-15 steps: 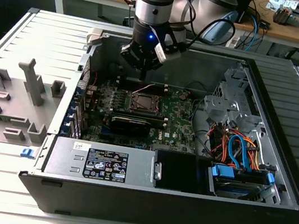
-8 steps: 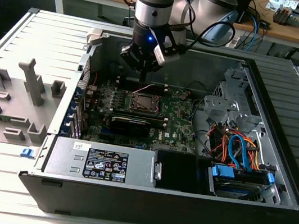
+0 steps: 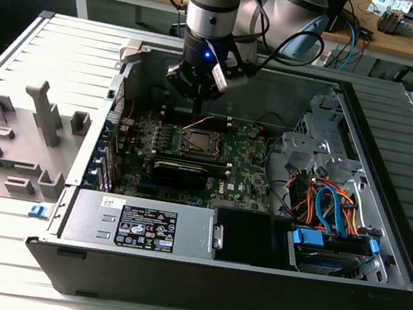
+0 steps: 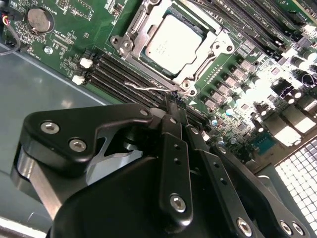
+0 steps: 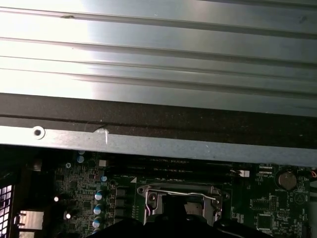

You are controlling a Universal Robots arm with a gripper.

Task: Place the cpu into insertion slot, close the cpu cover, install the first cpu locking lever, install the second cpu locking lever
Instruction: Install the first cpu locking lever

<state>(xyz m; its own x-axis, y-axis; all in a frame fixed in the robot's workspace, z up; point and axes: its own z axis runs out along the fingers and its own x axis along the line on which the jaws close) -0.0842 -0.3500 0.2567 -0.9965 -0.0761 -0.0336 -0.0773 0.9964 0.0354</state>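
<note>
**Arm lowered, fingers together**

Reaching steeply down from above in the exterior view, wrist pointed downward, gripper (image 3: pixel 196 103) at its tip. In the second wrist view, black fingers (image 4: pixel 174 148) drawn close together, tips nearly meeting

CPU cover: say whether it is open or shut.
Shut. The cover lies flat around the CPU, framing its metal top in the second wrist view.
</note>
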